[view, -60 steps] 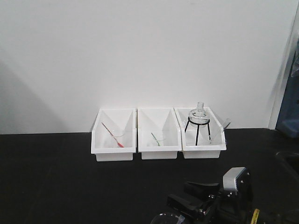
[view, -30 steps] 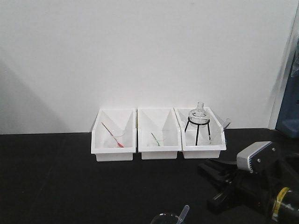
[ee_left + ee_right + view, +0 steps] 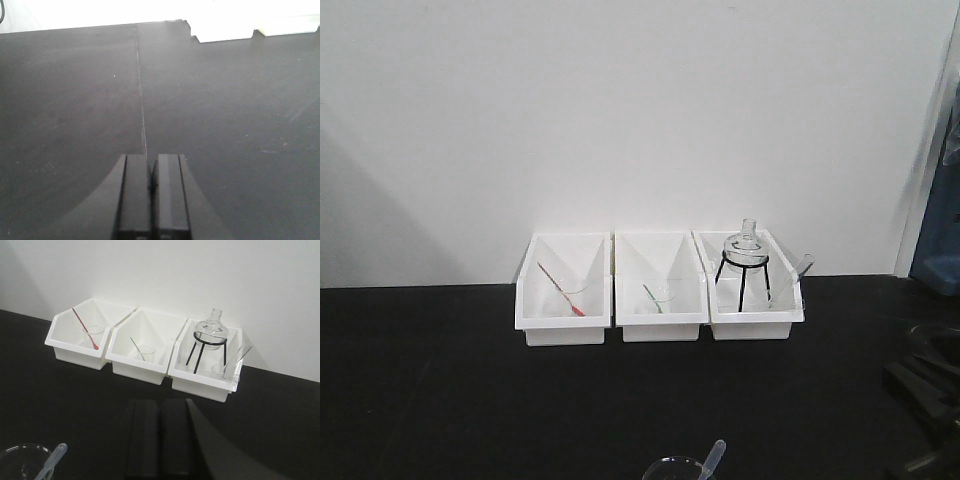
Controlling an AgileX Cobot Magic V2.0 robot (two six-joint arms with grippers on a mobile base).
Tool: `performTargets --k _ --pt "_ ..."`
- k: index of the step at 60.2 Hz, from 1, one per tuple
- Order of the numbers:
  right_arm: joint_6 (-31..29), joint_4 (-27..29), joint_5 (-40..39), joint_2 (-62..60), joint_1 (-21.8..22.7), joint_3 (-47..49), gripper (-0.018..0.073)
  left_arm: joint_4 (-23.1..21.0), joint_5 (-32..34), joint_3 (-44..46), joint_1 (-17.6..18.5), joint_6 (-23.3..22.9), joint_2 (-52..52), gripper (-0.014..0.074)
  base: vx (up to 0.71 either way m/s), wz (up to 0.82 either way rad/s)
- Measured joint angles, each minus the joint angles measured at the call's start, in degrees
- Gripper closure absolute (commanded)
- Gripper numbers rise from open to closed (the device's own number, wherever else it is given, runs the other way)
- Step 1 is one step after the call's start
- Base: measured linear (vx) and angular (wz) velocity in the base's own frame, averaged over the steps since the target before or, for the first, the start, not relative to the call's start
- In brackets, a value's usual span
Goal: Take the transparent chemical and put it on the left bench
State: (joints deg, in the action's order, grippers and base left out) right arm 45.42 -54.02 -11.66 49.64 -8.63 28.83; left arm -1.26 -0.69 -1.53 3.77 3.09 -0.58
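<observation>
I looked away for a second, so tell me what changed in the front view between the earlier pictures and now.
The right arm swung away to the right, off the transparent chemical, which now stands free on the bench at the bottom edge. The right gripper has its jaws shut on nothing. The three white bins and their contents did not move.

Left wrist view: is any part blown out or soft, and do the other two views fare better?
Left wrist view: the white bins and wall are overexposed, the closed left claw soft. Front view: even light, faint wall shadow at left. Right wrist view: sharp bins, blurred right claw.
</observation>
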Motion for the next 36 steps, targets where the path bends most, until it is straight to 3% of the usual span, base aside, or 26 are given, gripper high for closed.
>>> performTargets --k 36 --pt "1.2 0.9 1.6 -5.0 0.0 -3.2 0.0566 0.0 0.0 0.0 0.0 0.0 0.0 0.0600 0.00 0.00"
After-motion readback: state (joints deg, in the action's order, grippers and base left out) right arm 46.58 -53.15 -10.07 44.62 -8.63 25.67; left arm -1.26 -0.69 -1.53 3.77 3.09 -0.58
